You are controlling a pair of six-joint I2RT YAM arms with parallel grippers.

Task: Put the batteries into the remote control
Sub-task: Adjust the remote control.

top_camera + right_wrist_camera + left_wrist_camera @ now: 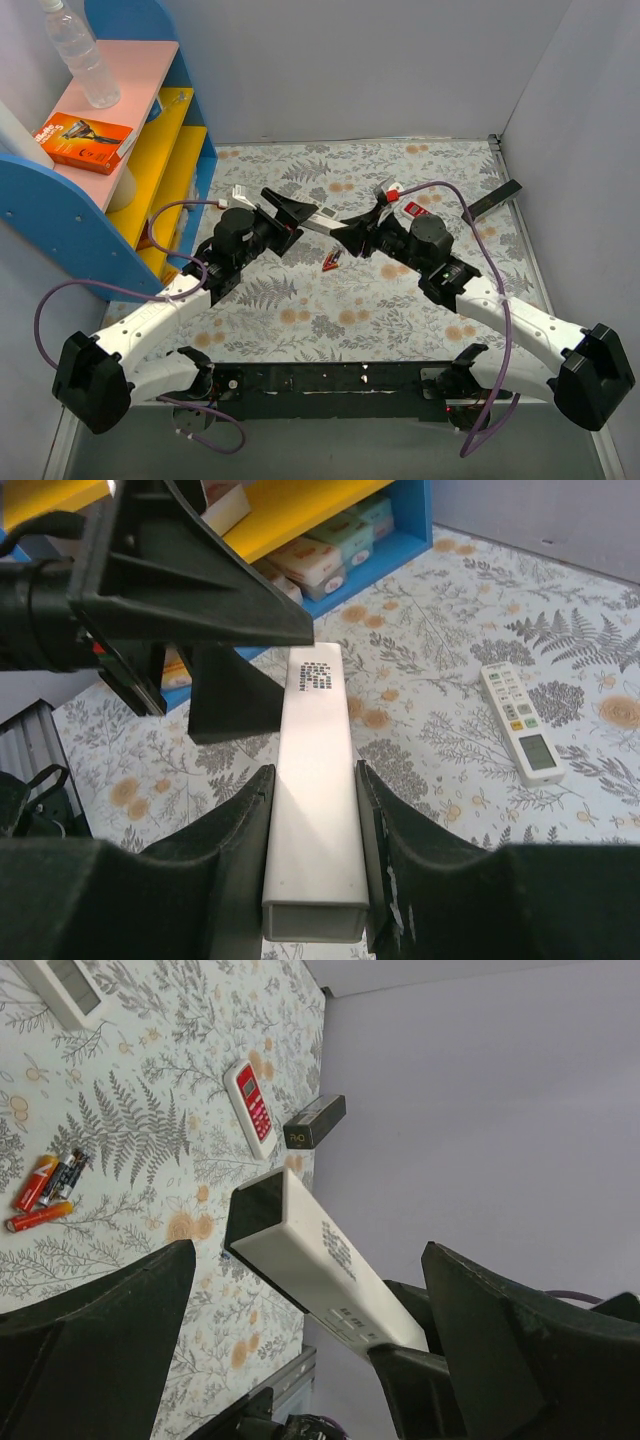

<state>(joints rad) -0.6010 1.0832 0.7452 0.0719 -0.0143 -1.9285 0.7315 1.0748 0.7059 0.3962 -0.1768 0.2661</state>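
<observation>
The remote control [318, 225], a long white bar with a dark end, is held in the air over the middle of the mat. My right gripper [313, 775] is shut on it, one finger on each long side, near the end away from the dark one. It also shows in the left wrist view [310, 1260], dark end towards the mat. My left gripper [308, 1250] is open, its jaws wide apart on either side of the bar and not touching it. In the top view the left gripper [290, 212] faces the right gripper [350, 232]. No blue batteries show clearly.
Red-orange pieces [38, 1182] and a small dark cylinder lie on the mat [330, 262]. A shorter white remote with buttons [522, 723], a red remote [250, 1105] and a dark box [314, 1122] lie nearby. A blue and yellow shelf [150, 170] stands at the left.
</observation>
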